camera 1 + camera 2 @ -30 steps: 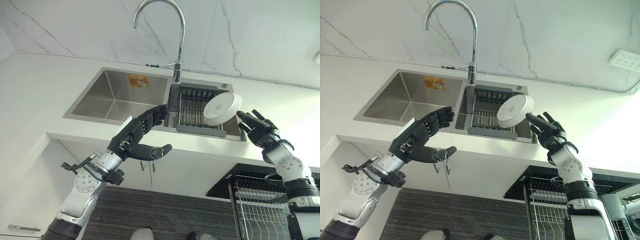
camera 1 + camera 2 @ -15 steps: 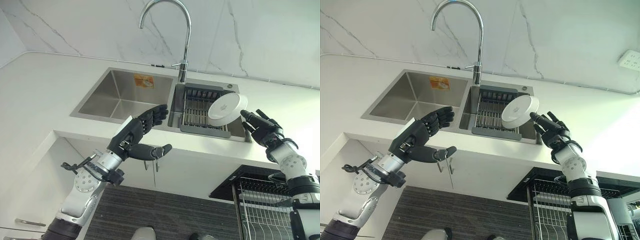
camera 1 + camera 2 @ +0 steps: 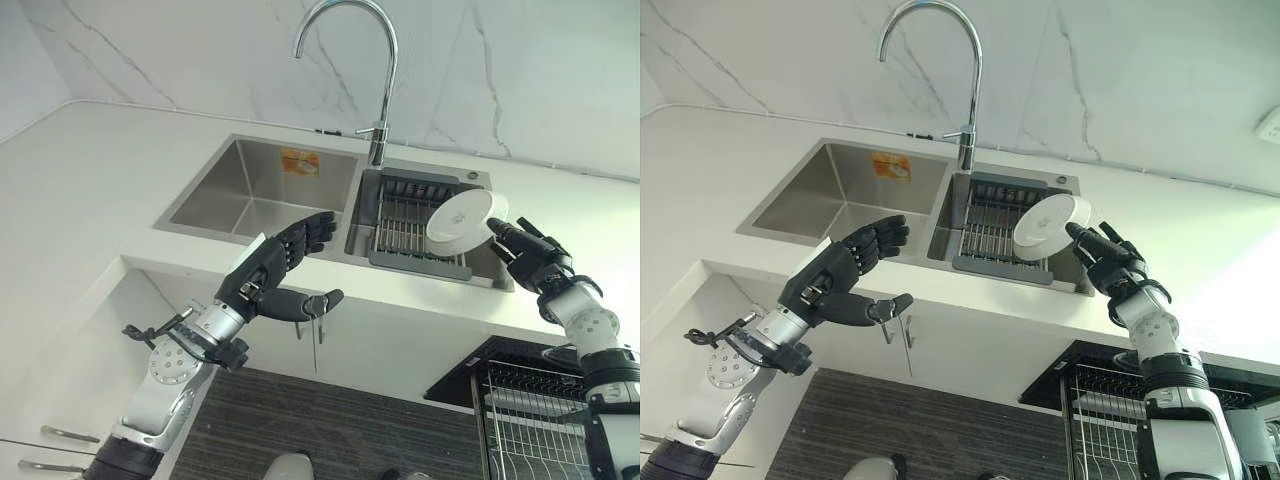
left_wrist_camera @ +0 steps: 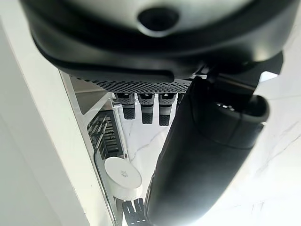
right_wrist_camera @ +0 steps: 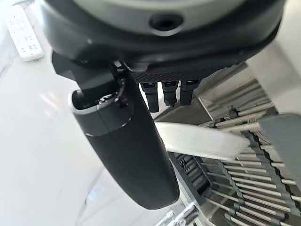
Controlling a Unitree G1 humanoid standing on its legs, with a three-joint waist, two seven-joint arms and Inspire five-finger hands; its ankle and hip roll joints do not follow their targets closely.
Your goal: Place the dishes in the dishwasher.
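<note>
Although the dishwasher rack (image 3: 540, 420) is being cut off at the lower edge of the head views, the right hand (image 3: 528, 253) is showing plainly, open beside a white plate (image 3: 466, 222). The plate is resting tilted on the drainer basket (image 3: 415, 225) in the sink (image 3: 250, 190). The left hand (image 3: 272, 275) is hovering before the counter (image 3: 90, 180) edge, fingers spread and holding nothing.

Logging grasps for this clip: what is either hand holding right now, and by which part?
The right hand is open and holds nothing, beside the white dish on the sink rack. The left hand is open and holds nothing.
</note>
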